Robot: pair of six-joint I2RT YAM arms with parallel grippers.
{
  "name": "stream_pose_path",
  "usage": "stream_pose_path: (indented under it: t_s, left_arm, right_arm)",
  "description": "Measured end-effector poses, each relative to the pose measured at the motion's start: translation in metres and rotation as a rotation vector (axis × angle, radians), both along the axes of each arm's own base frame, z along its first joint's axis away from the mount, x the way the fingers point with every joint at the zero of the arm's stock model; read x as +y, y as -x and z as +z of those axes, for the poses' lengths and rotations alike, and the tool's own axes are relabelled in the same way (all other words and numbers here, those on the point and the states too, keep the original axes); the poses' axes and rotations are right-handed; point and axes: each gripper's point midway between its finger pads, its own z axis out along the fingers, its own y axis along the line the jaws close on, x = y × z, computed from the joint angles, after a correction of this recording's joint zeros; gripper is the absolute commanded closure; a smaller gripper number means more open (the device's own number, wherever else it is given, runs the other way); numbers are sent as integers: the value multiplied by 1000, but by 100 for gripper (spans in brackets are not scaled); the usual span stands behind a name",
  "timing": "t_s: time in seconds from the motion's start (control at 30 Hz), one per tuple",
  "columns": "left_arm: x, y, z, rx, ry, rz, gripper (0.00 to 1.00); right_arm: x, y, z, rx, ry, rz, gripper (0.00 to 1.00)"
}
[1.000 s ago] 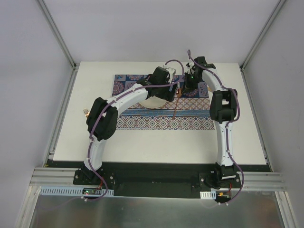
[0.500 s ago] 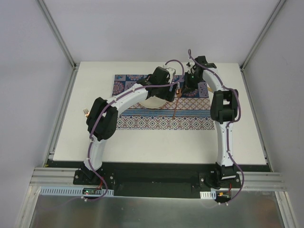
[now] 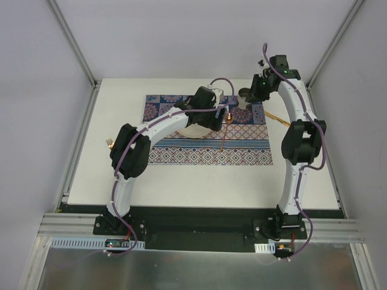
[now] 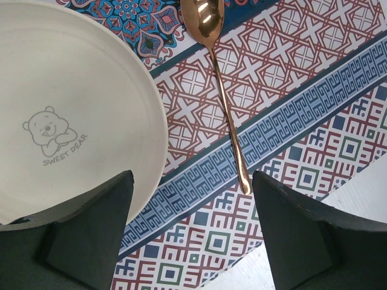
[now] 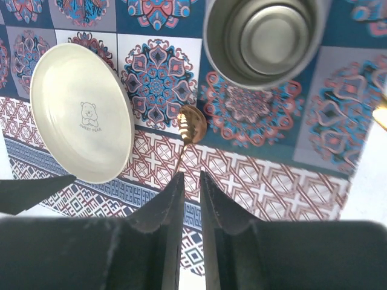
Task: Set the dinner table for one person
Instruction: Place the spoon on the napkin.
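Note:
On the white dinner table [image 3: 181,181] lies a blue-and-red placemat [image 3: 242,154]. A cream plate [image 4: 72,109] with a bear print rests on the placemat, and a copper spoon [image 4: 227,115] lies just right of the plate. A steel cup [image 5: 266,36] stands upright beyond the spoon's bowl [image 5: 191,124]. My left gripper [image 4: 192,181] hovers open over the mat between the plate's rim and the spoon handle, holding nothing. My right gripper [image 5: 192,178] is raised above the mat near the cup [image 3: 243,96], its jaws a narrow gap apart with nothing between them.
A gold utensil [image 3: 277,116] lies on the table just off the mat's right edge. A small fork head [image 3: 109,142] shows at the left, partly behind my left arm's elbow. Aluminium rails [image 3: 81,133] edge the table.
My right arm has risen and drawn back to the right, away from the cup, which now stands free on the mat. Its jaws have parted slightly. The left arm has not moved.

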Motion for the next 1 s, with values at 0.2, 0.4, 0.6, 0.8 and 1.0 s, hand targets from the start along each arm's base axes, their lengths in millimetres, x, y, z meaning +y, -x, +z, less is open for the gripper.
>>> stream_pose_path:
  t_s: [0.2, 0.4, 0.6, 0.8, 1.0]
  left_arm:
    - [3, 4, -9, 15, -13, 0, 21]
    - [7, 9, -19, 34, -30, 1, 22]
    - [9, 10, -20, 34, -37, 5, 21]
    - [5, 11, -9, 13, -21, -2, 21]
    - [-6, 21, -4, 1, -11, -31, 21]
  right_arm:
    - [-35, 25, 25, -48, 10, -96, 81]
    - [-49, 71, -6, 4, 32, -165, 81]
    - [-53, 117, -53, 92, 85, -206, 81]
    - [-78, 108, -58, 80, 96, -286, 81]
    - [-110, 67, -58, 63, 31, -378, 78]
